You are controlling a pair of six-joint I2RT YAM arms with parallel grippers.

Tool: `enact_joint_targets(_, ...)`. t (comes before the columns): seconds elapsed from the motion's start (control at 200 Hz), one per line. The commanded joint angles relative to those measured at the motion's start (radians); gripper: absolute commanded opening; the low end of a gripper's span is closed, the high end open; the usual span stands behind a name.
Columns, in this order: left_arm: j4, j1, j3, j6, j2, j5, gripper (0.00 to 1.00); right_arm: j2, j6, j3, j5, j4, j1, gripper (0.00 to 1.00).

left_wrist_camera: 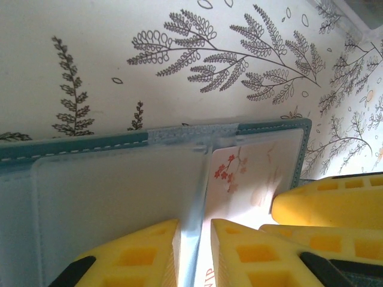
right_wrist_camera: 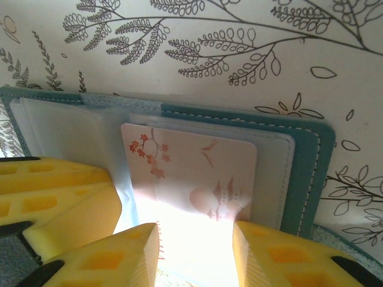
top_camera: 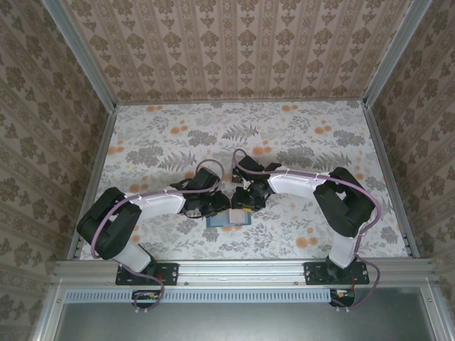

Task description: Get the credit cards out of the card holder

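Left gripper (left_wrist_camera: 194, 226): jaws part open over middle of card holder (right_wrist_camera: 311, 173), pinching nothing yet. Right gripper (right_wrist_camera: 196, 232): jaws part open, astride pink credit card (right_wrist_camera: 191, 167) seated in slot; contact unclear. Holder open flat on floral table (top_camera: 320, 142).

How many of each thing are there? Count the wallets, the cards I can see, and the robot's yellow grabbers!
Wallets: 1, the teal card holder
Cards in sight: 1, the pale credit card with red blossoms; any others tucked inside are hidden
Grabbers: 2, the left gripper and the right gripper
Total: 4
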Motion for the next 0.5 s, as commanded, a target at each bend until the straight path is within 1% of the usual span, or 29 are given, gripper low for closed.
enact_joint_targets(0.0,-0.079,-0.011,0.049,0.031,-0.017,-0.022,0.22,0.030,-0.004,-0.014,0.027,-0.003,0.004,0.37)
enact_joint_targets(0.065,-0.124,-0.010,0.056,0.048,-0.034,-0.049,0.21,0.033,-0.003,-0.019,0.026,0.000,0.003,0.36)
enact_joint_targets(0.295,-0.150,-0.005,0.052,0.047,-0.130,-0.080,0.20,0.031,0.002,-0.021,0.009,0.009,0.003,0.34)
enact_joint_targets(0.405,-0.110,-0.006,0.061,0.045,-0.151,-0.048,0.20,0.003,0.012,-0.028,-0.003,0.020,0.004,0.34)
enact_joint_targets(0.495,-0.070,-0.012,0.072,0.035,-0.135,-0.011,0.20,-0.029,0.016,-0.029,0.008,0.012,0.002,0.34)
